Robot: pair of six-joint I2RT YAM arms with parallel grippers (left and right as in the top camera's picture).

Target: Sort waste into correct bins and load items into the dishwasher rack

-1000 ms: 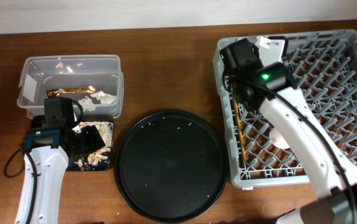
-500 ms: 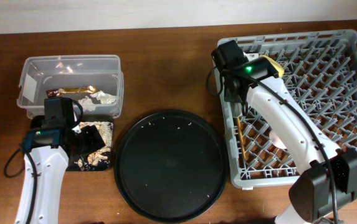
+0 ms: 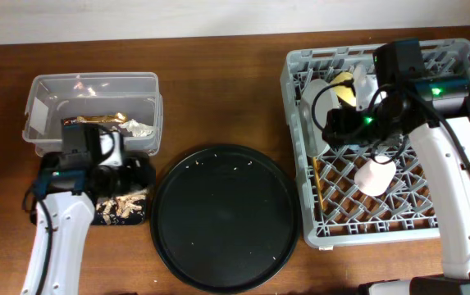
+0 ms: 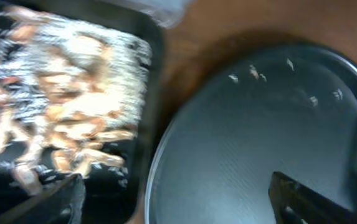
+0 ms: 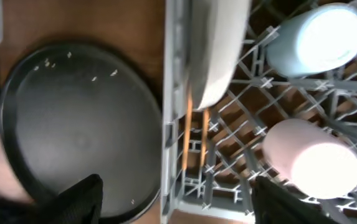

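Plate (image 5: 218, 50) now upright in dishwasher rack (image 3: 366, 232); right gripper (image 5: 178, 198) backed off, jaws wide, empty. Left gripper (image 4: 178, 199) also wide, above food scraps (image 4: 60, 106). Loading looks done.

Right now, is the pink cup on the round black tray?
No, the pink cup sits inside the dishwasher rack, near the blue cup.

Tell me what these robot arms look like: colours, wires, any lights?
Both have smooth white links joined by boxy black joint housings. The left arm carries a blue accent, with a thin black cable looping beside it. The right arm shows small green lights. The left gripper and right gripper each have two dark, blunt fingers.
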